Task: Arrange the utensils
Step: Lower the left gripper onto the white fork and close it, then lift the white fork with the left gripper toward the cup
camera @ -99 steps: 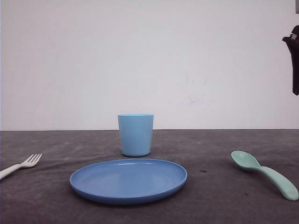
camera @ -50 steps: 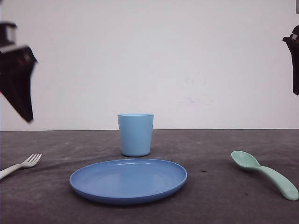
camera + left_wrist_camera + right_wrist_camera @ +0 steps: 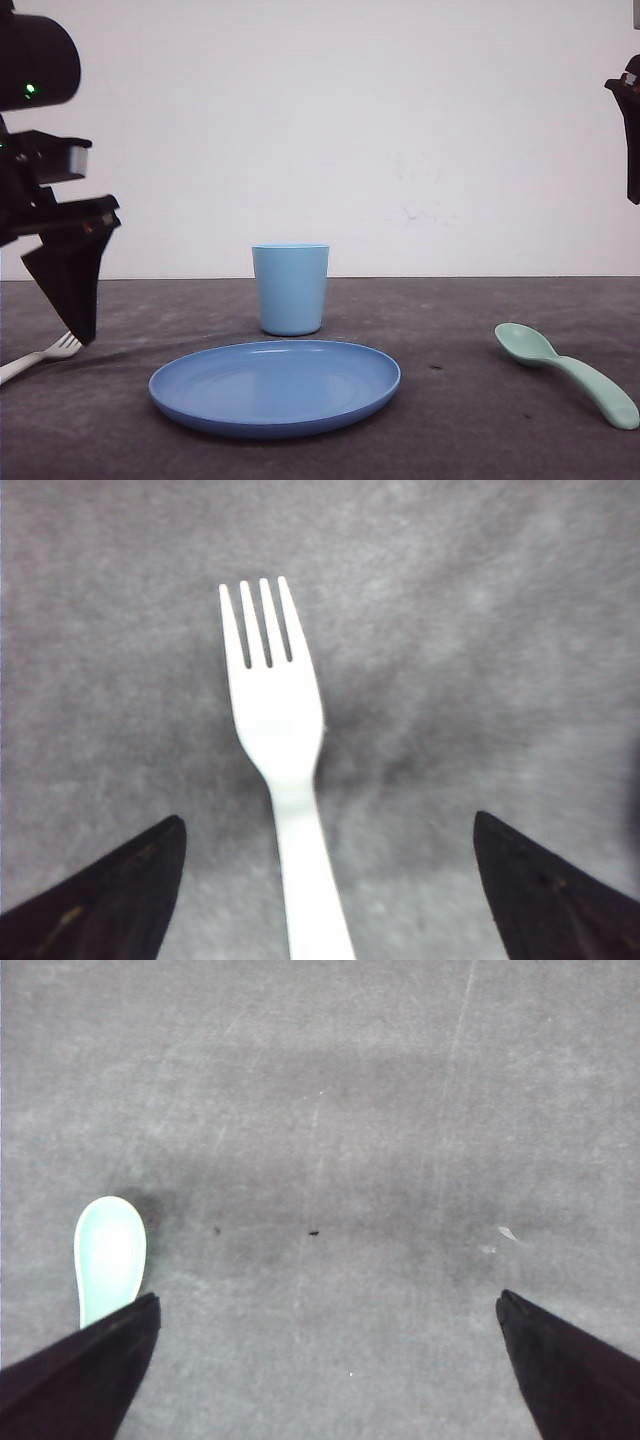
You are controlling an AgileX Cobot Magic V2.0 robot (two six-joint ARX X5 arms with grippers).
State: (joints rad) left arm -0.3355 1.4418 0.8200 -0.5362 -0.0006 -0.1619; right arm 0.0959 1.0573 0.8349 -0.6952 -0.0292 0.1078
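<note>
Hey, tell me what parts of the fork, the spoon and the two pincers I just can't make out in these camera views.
- Fork: handle end cut off by the left wrist view's edge; in the front view the left pincer partly covers the tines.
- Spoon: handle hidden behind a right pincer finger in the right wrist view.
- Right pincer, front view: cropped by the edge, only one fingertip in frame.

The fork (image 3: 272, 720) is plain white, and the spoon (image 3: 566, 371) at the lower right is mint green. The cup (image 3: 290, 288) is light blue; the plate (image 3: 275, 385) is a deeper blue. The table (image 3: 470, 420) is dark grey, the wall (image 3: 350, 130) white. Both grippers' fingers (image 3: 100, 905) are black.
</note>
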